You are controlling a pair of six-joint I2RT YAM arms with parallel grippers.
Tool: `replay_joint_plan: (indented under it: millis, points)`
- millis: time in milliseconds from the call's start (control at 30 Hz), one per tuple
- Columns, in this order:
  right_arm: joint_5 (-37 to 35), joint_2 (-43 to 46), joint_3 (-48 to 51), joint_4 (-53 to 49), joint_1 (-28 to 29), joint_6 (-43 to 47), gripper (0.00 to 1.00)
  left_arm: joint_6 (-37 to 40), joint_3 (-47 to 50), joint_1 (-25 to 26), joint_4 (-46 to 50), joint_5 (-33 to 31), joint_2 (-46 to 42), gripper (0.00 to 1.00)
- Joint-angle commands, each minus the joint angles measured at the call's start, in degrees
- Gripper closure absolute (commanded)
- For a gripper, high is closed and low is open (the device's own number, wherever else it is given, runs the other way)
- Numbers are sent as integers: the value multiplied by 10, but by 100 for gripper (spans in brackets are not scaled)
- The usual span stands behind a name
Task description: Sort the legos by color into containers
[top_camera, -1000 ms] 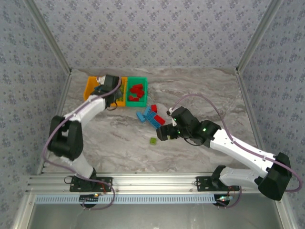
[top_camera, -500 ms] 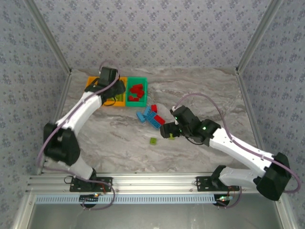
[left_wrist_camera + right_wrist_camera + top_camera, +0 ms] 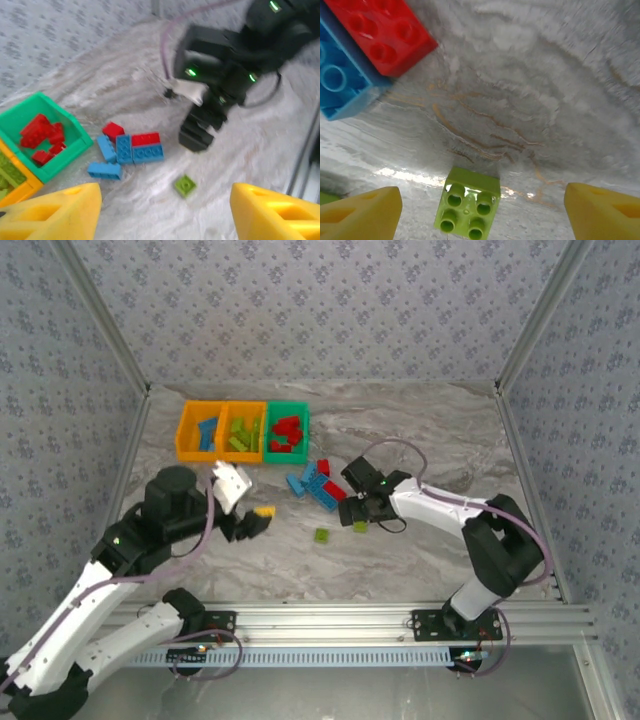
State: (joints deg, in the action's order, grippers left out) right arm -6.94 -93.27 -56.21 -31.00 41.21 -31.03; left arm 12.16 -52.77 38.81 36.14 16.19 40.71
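Observation:
The containers stand in a row at the back left: an orange bin point(image 3: 197, 430) with blue bricks, an orange bin point(image 3: 243, 430) with lime bricks, and a green bin point(image 3: 287, 430) point(image 3: 40, 135) with red bricks. Loose blue and red legos point(image 3: 315, 483) point(image 3: 132, 147) lie in a cluster mid-table. One lime brick point(image 3: 321, 535) point(image 3: 185, 185) lies alone ahead of my left gripper point(image 3: 258, 520) point(image 3: 162, 212), which is open and holds nothing. My right gripper point(image 3: 362, 515) point(image 3: 482, 215) is open, low over the table, its fingers on either side of a second lime brick point(image 3: 359, 526) point(image 3: 468, 205) without touching it.
A red brick point(image 3: 385, 35) and a blue brick point(image 3: 340, 80) lie just beyond the right gripper. Patterned walls with metal posts close in the table on three sides. Bare marble surface stretches to the right and along the front.
My left arm has swung back from over the orange bins to the near middle of the table and its jaws have opened. The right gripper has shifted slightly right, over a lime brick.

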Motion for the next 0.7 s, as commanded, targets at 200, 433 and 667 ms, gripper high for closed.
replay_joint_plan:
  millis: [200, 433, 667]
  points:
    - [-10, -42, 18, 35, 13, -103, 52, 127, 72, 4, -19, 63, 1, 2]
    - [-95, 70, 9, 40, 63, -82, 77, 96, 106, -4, -79, -6, -47, 1]
    - [-17, 97, -47, 246, 111, 76, 73, -64, 111, -119, -132, -154, -66, 1]
